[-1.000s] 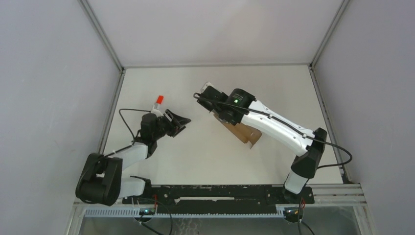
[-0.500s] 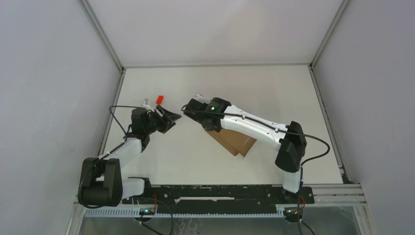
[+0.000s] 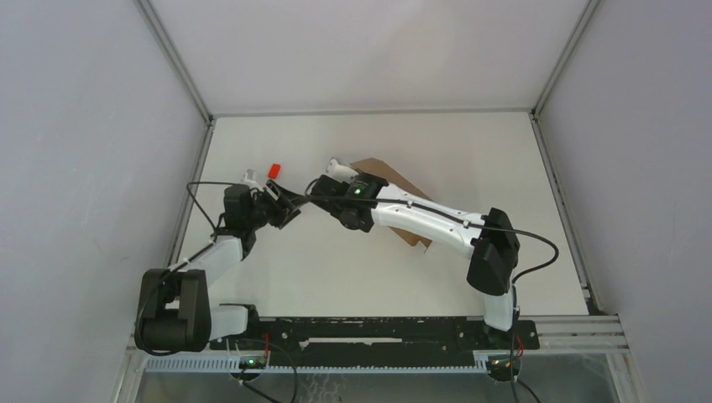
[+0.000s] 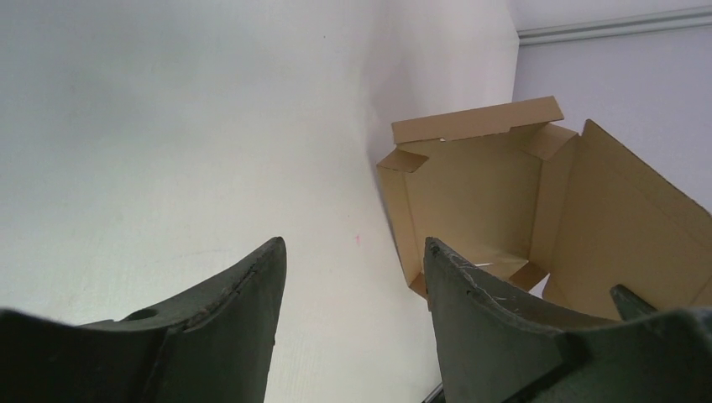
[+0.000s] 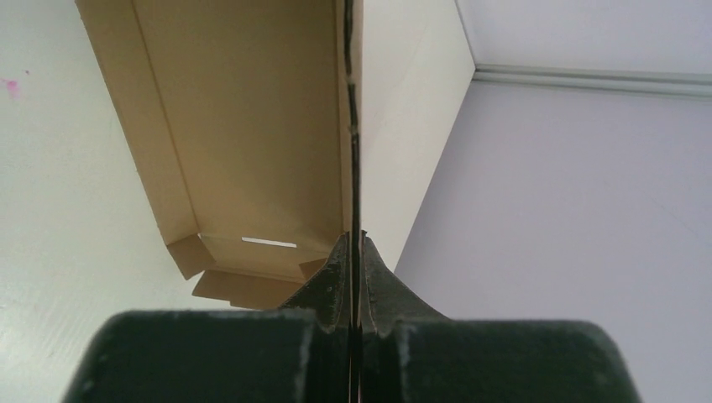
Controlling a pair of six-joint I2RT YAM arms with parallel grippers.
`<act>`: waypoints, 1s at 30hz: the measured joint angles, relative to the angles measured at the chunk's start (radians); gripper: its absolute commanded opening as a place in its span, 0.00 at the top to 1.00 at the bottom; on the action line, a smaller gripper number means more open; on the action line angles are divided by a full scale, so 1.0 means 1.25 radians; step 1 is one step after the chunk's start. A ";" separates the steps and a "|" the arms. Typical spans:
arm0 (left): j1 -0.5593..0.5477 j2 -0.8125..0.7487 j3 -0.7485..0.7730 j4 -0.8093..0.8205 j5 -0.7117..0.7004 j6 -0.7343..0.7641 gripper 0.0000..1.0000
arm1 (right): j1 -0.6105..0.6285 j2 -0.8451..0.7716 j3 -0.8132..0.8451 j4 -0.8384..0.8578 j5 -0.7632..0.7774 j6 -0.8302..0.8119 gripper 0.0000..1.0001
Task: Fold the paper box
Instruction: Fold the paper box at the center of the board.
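Right gripper [image 5: 353, 245]: fingers pressed together and clamped on a thin upright panel of the paper box [image 5: 243, 109]. The right wrist view showed that panel edge-on between the pads. In the top view this gripper [image 3: 324, 183] was reached out left of the table's middle. It stood near the left gripper [image 3: 290, 204], and no contact between the two was seen.

Left gripper [image 4: 353, 248]: fingers apart, nothing between them. Bare table [image 4: 168, 126] showed through the gap. The gripper faced the paper box [image 4: 479, 193], which lay beyond the fingertips and apart from them.

Paper box, top view [image 3: 384, 175]: brown cardboard, at the middle of the table [image 3: 336, 269], slightly toward the far side. The right forearm [image 3: 420, 217] covered much of it, and one corner showed on the near side of the forearm.

Condition of the box: partly formed. The left wrist view showed a shallow tray with its side walls raised and corner tabs turned in. A wide panel stood open on the tray's right. The right wrist view showed a slit in the end wall nearest the fingers. Whether the base rested flat on the table or was lifted could not be determined.

Red block [image 3: 273, 170]: small, on the table just on the far side of the left gripper, apart from the box.
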 measured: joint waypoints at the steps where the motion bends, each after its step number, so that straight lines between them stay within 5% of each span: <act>1: 0.001 0.000 0.000 0.000 0.002 0.000 0.34 | 0.003 0.009 0.000 0.004 0.003 -0.001 1.00; 15: 0.019 0.002 -0.002 0.022 0.020 0.000 0.34 | 0.063 0.123 -0.004 0.027 0.070 0.020 1.00; 30: 0.019 0.002 -0.004 0.042 0.038 -0.001 0.34 | 0.058 0.110 -0.010 0.052 0.230 0.037 1.00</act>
